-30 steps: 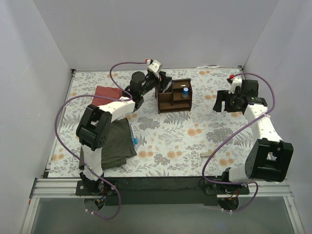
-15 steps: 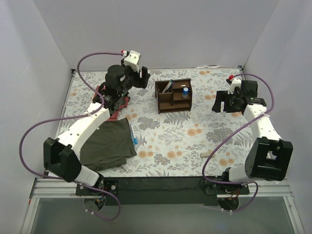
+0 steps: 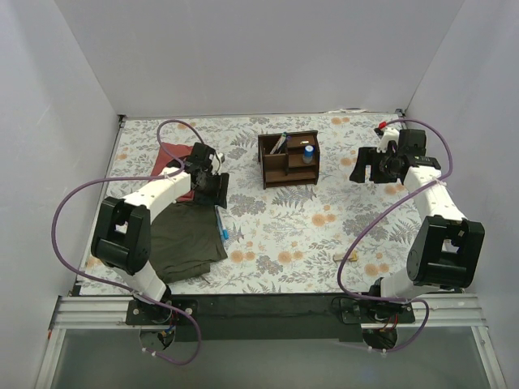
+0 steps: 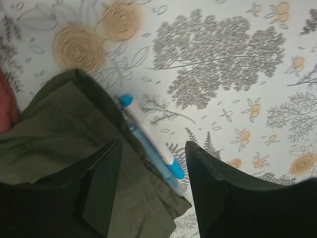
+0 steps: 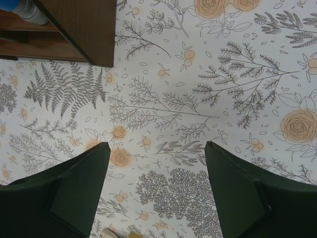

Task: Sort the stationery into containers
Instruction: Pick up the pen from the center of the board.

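Left end effector [image 4: 153,145] hangs half open and empty over the blue pen [image 4: 148,135], probably light, stiff and slippery, best pinched mid-barrel, beside the olive cloth [image 4: 54,148].

We see a brown organiser [image 3: 288,159], blue-and-white pen [image 4: 150,140], olive cloth [image 4: 54,134], red cloth [image 3: 170,152], and grey-leaved, orange-flowered white table [image 4: 223,64].

The organiser [image 3: 285,170] was made of dark, matt wood. The pen [image 4: 151,138] was finished in glossy plastic. The olive cloth [image 4: 64,144] was softly woven and matt. The table covering [image 5: 198,99] was perhaps printed paper.
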Action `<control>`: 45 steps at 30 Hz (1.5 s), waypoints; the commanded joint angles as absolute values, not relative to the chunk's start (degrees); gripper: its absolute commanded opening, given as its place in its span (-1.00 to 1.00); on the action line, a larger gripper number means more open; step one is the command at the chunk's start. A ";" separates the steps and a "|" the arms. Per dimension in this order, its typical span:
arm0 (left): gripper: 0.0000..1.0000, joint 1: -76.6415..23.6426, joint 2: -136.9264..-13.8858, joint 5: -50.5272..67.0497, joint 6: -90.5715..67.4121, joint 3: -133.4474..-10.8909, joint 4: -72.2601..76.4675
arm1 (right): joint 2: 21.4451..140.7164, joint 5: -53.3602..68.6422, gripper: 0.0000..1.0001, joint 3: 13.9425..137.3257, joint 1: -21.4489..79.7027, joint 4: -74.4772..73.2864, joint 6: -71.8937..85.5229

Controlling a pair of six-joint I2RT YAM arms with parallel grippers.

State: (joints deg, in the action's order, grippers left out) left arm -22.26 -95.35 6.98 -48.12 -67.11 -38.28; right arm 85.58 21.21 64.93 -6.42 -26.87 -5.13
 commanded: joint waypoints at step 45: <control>-0.12 -19.07 -103.97 9.05 -50.98 -71.54 -39.99 | 83.58 21.27 0.72 62.22 -6.68 -25.05 -5.71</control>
